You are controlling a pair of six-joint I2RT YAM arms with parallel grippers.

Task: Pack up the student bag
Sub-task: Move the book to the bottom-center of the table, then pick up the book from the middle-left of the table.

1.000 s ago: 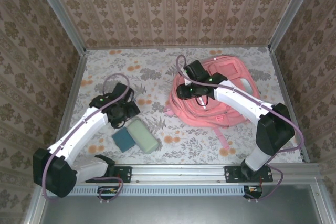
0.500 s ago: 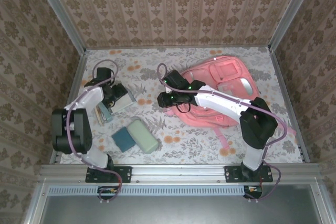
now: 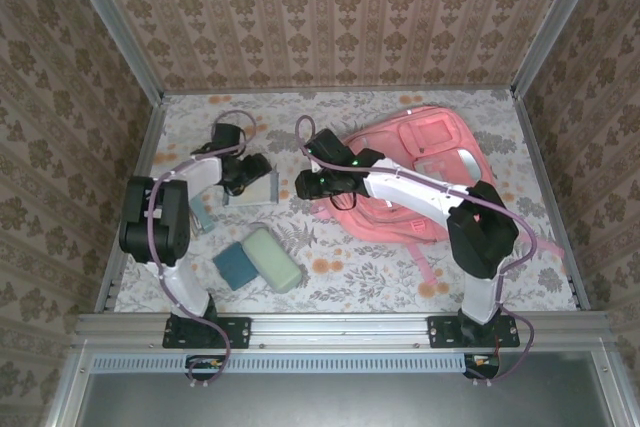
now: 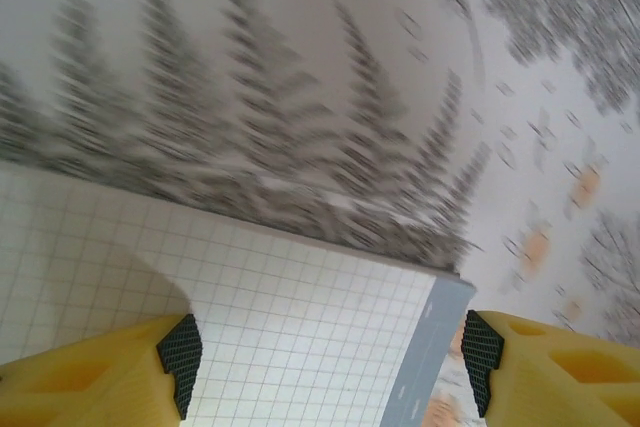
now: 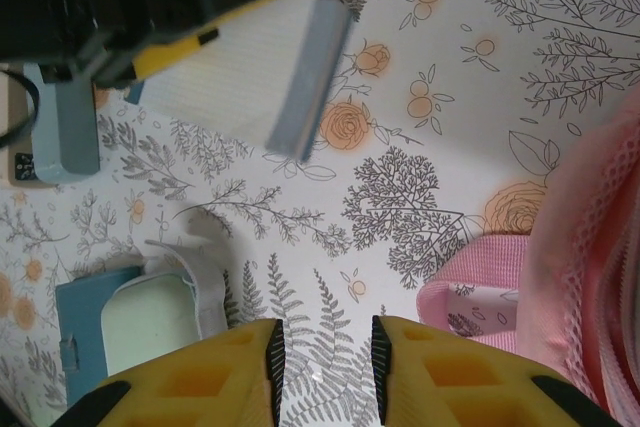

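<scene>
The student bag [image 3: 425, 172], a large pink backpack, lies flat at the right of the table; its edge [image 5: 600, 247] and a pink strap [image 5: 470, 287] show in the right wrist view. A grid-paper notebook [image 3: 256, 188] with a grey-blue spine sits left of the bag. My left gripper [image 3: 245, 173] is over it, its jaws wide either side of the notebook's spine. A small gap shows between the right pad [image 4: 480, 362] and the spine. My right gripper [image 3: 302, 185] hovers between notebook and bag, its jaws [image 5: 323, 347] narrowly apart over bare tablecloth, holding nothing.
A mint-green case [image 3: 273, 258] and a blue pad [image 3: 235, 266] lie near the front left; they also show in the right wrist view, case [image 5: 150, 322]. A pale blue object [image 3: 200, 215] lies by the left arm. Patterned walls close in three sides.
My left gripper has swung from the front left up to the notebook and shifted right with it, jaws narrowing. My right gripper left the bag and moved left over the tablecloth.
</scene>
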